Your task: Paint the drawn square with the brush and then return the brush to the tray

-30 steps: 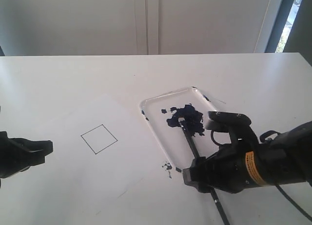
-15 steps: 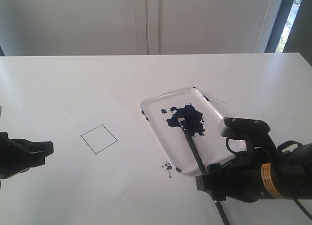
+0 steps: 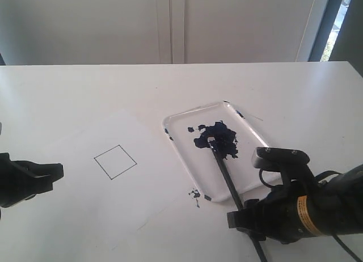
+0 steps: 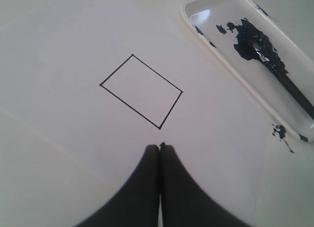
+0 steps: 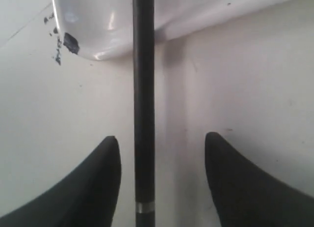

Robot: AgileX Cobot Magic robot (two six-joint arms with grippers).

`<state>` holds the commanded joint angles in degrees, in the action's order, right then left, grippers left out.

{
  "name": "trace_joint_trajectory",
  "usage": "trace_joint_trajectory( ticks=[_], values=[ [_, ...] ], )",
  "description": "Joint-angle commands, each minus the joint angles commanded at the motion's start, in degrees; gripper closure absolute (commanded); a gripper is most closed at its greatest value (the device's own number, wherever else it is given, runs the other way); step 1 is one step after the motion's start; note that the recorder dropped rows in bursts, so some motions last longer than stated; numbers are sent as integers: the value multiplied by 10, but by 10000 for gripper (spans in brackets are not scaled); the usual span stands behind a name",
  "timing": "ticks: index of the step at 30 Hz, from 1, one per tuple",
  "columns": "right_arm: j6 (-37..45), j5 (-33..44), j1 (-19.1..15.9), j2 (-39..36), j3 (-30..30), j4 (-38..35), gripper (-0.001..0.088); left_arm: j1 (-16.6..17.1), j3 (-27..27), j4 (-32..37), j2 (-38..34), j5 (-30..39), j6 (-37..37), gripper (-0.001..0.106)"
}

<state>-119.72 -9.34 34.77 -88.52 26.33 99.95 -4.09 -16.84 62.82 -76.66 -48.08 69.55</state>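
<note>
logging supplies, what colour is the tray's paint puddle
Blue-black; the puddle shows best in left wrist view.

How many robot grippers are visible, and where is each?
2. The black left gripper, shut, hangs above the white paper near the drawn black square. The black right gripper, open, straddles the thin black brush outside the glossy white tray.

Tray (image 3: pixel 249 151) is showing glossy white, smooth, plastic-looking, rim catching highlights. Brush (image 5: pixel 143 114) handle is looking smooth black with slight sheen and a thin silvery band. Paint puddle (image 3: pixel 217 138) is reading thick blue-black. Paper (image 3: pixel 85 182) is looking matt white. Table (image 3: pixel 85 92) is looking smooth white.
</note>
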Motion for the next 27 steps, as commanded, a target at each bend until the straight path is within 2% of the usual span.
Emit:
trace_joint_trajectory(
  ticks=[2,11,16,21,27],
  values=[
    [0,-1,0,-4,9,0,452,0,0,0,0,0,0,1053],
    [0,-22,0,-4,11,0,870,0,0,9,0,1,-1,1053],
    [0,-29,0,-4,11,0,868,0,0,11,0,6,-1,1053],
    [0,-107,0,21,24,-2,868,0,0,12,0,26,-1,1053],
    [-1,-185,0,98,62,-15,868,0,0,14,0,27,-6,1053]
  ],
)
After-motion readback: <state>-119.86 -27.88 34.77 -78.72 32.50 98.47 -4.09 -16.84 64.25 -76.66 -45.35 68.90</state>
